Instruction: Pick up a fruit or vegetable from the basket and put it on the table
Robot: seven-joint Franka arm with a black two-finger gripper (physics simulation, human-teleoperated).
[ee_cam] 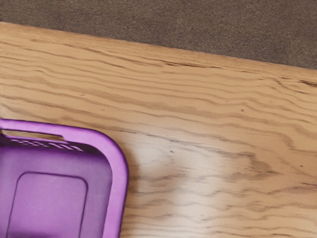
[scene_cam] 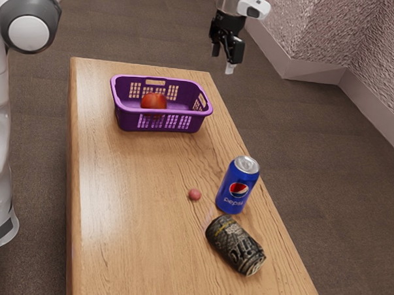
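Nearest the camera, a dark can (scene_cam: 235,245) lies on its side on the table (scene_cam: 134,236). The red fruit (scene_cam: 153,101) sits inside the purple basket (scene_cam: 160,112), lower than the pincer (scene_cam: 225,60) and well apart from it, toward the exterior view's left. High and small as it looks there, the pincer seems to stand wide, with nothing between its fingers. Outside the basket, a small pink ball (scene_cam: 194,194) rests on the wood near an upright blue Pepsi can (scene_cam: 238,185), which stands just beside the dark one.
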